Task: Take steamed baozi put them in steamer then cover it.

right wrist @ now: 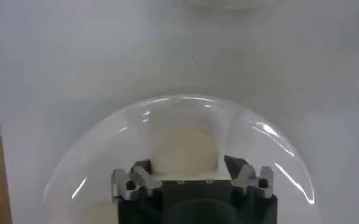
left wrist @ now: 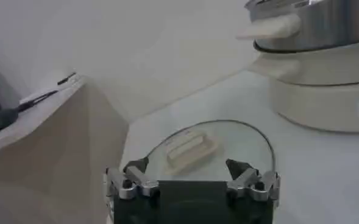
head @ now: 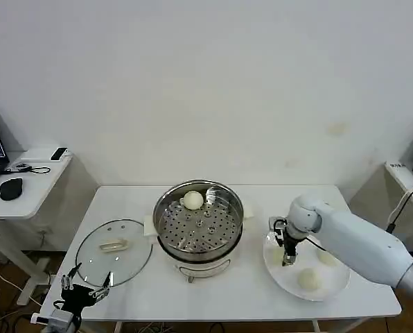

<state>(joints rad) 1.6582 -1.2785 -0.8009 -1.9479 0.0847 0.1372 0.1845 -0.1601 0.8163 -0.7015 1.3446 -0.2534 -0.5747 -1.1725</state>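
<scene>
A white table (head: 255,291) stood against a plain pale wall (head: 206,83), with the steamer (head: 199,225) at its middle, a shiny steel pot on a cream-white base with its perforated tray uncovered. One steamed baozi (head: 192,200) sat on that tray toward the far rim. The cover (head: 113,252), clear glass with a cream-white handle, lay flat on the table to the steamer's left, just beside it. To the steamer's right lay a white plate (head: 335,286) carrying three more buns: one (head: 309,279) near the front edge, one (head: 326,257) toward the far right, and one (right wrist: 184,149) under the right gripper (head: 287,260). That gripper pointed down over the plate's left part; in the right wrist view its fingers stood spread wide, one on each side of the bun, and whether they touched it could not be told. The left gripper (head: 85,286) hung low at the table's front left corner, just in front of the cover, its fingers spread apart and empty. A smaller side desk (head: 26,191) stood to the left of the table, holding a black mouse (head: 10,188) and cables, and another desk edge (head: 407,179) showed at the far right.
</scene>
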